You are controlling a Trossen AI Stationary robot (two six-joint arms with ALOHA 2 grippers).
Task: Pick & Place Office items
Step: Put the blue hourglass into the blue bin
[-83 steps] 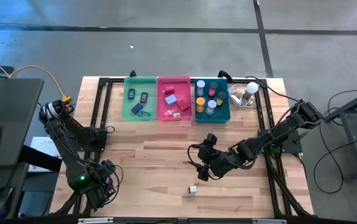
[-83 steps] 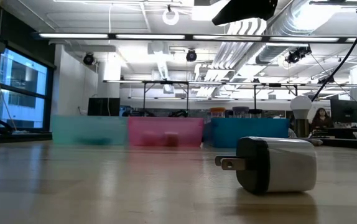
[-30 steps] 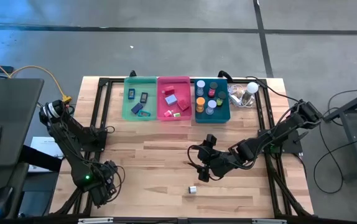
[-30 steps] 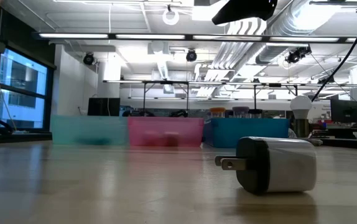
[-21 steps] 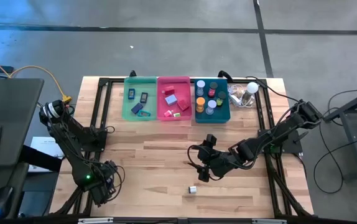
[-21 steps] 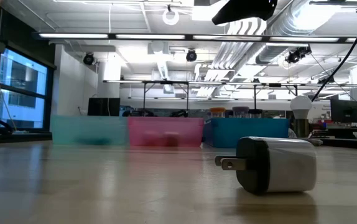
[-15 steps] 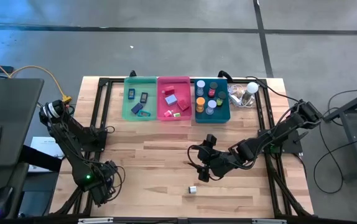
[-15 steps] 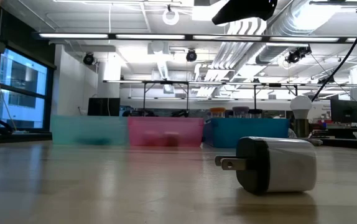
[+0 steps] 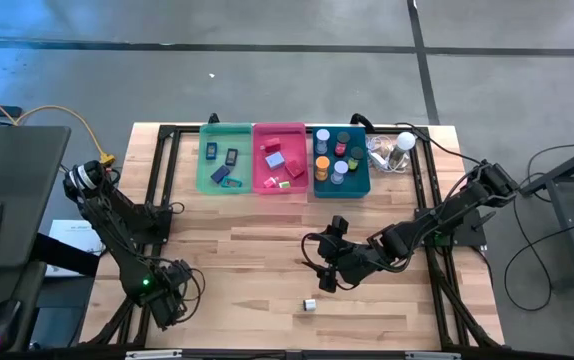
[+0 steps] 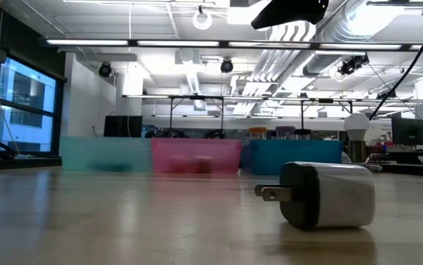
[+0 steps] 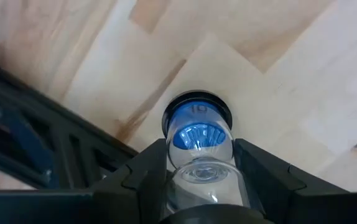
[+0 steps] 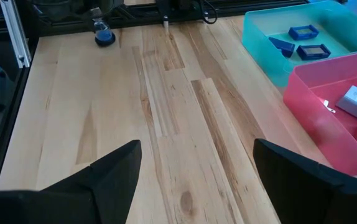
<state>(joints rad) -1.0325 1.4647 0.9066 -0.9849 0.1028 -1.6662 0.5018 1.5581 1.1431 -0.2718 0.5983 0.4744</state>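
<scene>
Item: small clear vial (image 11: 198, 146) with a blue end, located at the counter's (image 9: 267, 250) near left corner, just beside the dark frame rail (image 11: 35, 149)

Hold: the left gripper (image 11: 200, 158) is clamped on the vial, one dark finger pressed against each side of the clear body

Handling, as judged: light, rigid, smooth and round-walled, so liable to slip or roll; possibly brittle. A hold is best taken across the mid-body, with gentle pressure

Other arm: the right gripper (image 12: 194, 165) is held over the counter's middle, fingers apart and nothing between them
</scene>
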